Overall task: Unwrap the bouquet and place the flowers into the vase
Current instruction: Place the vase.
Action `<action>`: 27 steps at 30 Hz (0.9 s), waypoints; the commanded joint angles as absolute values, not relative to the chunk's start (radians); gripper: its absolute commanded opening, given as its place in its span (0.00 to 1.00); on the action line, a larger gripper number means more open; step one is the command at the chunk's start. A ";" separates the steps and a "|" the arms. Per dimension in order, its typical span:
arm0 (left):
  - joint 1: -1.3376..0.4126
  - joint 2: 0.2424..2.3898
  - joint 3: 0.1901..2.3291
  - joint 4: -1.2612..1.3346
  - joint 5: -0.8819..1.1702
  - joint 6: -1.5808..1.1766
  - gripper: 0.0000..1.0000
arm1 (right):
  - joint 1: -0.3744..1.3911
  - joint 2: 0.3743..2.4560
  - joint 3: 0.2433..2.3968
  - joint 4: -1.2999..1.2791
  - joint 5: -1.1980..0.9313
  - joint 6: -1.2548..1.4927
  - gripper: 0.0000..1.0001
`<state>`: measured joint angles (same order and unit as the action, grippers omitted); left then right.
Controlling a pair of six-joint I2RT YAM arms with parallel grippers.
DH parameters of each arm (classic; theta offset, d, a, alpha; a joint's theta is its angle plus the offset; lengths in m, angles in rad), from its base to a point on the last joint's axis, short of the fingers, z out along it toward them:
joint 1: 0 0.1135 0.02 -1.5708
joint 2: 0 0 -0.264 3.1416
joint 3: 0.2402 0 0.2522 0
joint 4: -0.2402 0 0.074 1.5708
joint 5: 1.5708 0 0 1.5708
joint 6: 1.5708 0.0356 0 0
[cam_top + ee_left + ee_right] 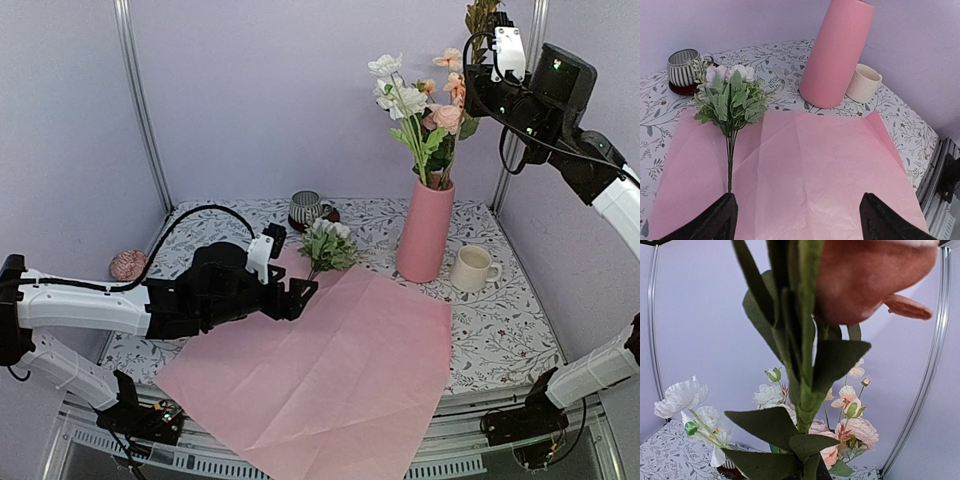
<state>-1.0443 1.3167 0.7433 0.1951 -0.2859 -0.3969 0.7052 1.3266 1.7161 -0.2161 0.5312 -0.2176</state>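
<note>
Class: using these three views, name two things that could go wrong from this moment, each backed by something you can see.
1. The right gripper holds a leafy stem high above the vase, whose mouth is already crowded with flowers; lowering it may snag blooms or tip the tall vase.
2. The left gripper, open, is well above the pink paper and the small bunch's thin stems; closing on them may pinch paper too.

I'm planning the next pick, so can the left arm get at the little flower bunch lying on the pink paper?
Probably yes. The left pincer is open and the bunch lies just ahead on the paper, nothing between them.
</note>
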 commanded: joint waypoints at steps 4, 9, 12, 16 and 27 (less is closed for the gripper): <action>-1.026 1.295 0.733 0.178 -0.298 -0.393 0.86 | 0.660 1.359 1.741 -0.202 0.443 -0.161 0.02; -1.020 1.292 0.728 0.179 -0.298 -0.392 0.86 | 0.640 1.379 1.734 -0.211 0.429 -0.135 0.02; -1.017 1.292 0.726 0.179 -0.295 -0.393 0.86 | 0.626 1.383 1.718 -0.216 0.418 -0.114 0.02; -1.012 1.291 0.721 0.184 -0.290 -0.393 0.86 | 0.590 1.382 1.676 -0.219 0.395 -0.083 0.02; -1.005 1.292 0.697 0.204 -0.277 -0.399 0.86 | 0.506 1.437 1.627 -0.275 0.318 -0.006 0.02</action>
<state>-1.0187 1.3140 0.7136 0.1944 -0.2806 -0.3969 0.5198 1.4113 1.6547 -0.2474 0.3580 -0.0429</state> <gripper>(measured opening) 0.859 0.026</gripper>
